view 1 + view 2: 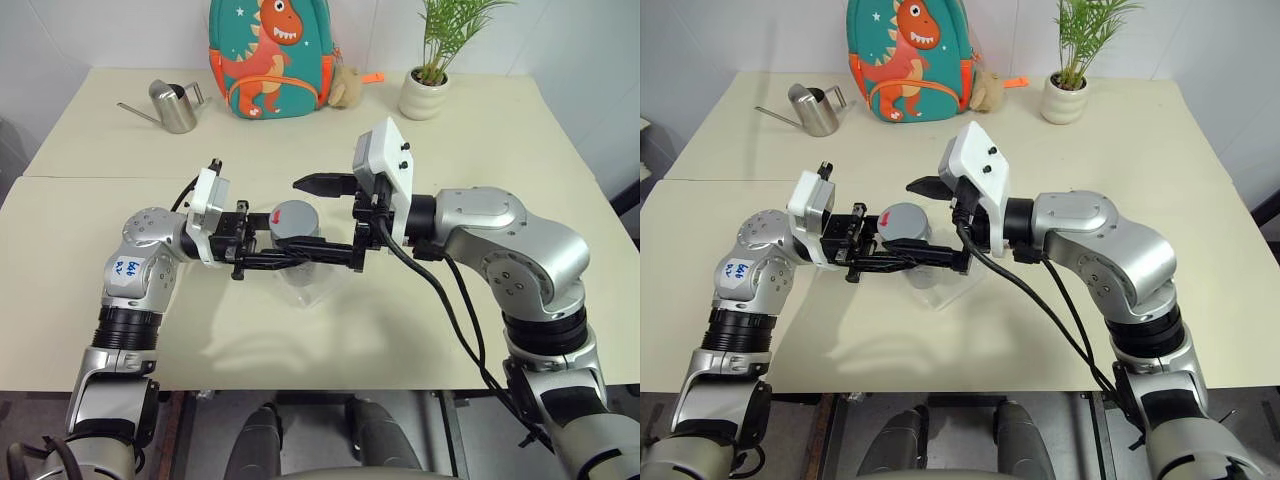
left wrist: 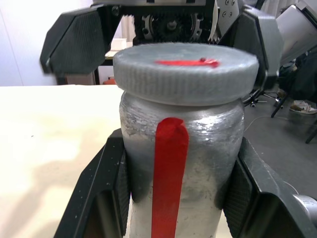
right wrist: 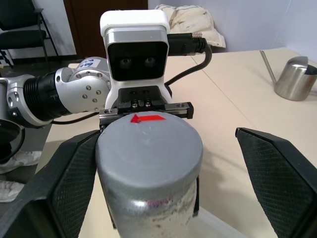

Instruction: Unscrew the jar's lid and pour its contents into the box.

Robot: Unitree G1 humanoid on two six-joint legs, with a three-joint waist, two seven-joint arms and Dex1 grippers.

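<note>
Jar (image 2: pixel 178 163) sitting clamped in my left gripper (image 1: pixel 300 256); I'm holding my right gripper (image 1: pixel 322 222) wide open around the lid (image 3: pixel 148 141).

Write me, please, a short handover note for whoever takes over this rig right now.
Left gripper: shut on the jar, holding it upright over the box.
Right gripper: open, its fingers on either side of the lid, not clamping it.
Lid: on the jar, red mark up.
Box: clear tray on the table under the jar; I cannot see anything in it.
Done: jar picked up and presented to the right gripper.
Left: close on the lid, unscrew it, tip the contents into the box.
</note>
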